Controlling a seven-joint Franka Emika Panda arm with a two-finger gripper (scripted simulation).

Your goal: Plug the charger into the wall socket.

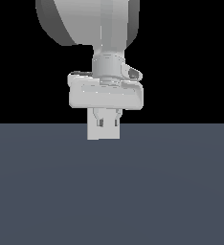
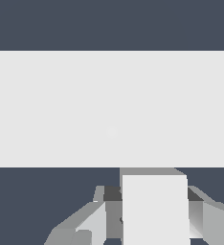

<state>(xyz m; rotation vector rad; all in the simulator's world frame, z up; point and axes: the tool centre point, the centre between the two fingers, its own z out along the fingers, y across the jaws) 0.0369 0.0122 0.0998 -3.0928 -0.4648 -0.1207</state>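
In the wrist view the charger [image 2: 154, 210], a small plain off-white block, sits between my two fingers [image 2: 97, 217], and my gripper [image 2: 153, 194] is shut on it. Its far end points at the wall socket [image 2: 61, 110], a wide flat off-white plate that fills the middle of that view, with a faint dot near its centre. The block's end looks very close to the plate; I cannot tell whether they touch. In the exterior view my gripper [image 1: 108, 123] hangs from the arm in front of the upright square socket plate [image 1: 104, 134]. There the charger cannot be told apart from the plate.
A dark blue-grey floor [image 1: 112, 191] spreads under and around the plate. The background above it is black. The arm's large white link [image 1: 85, 19] fills the top of the exterior view. No other objects show.
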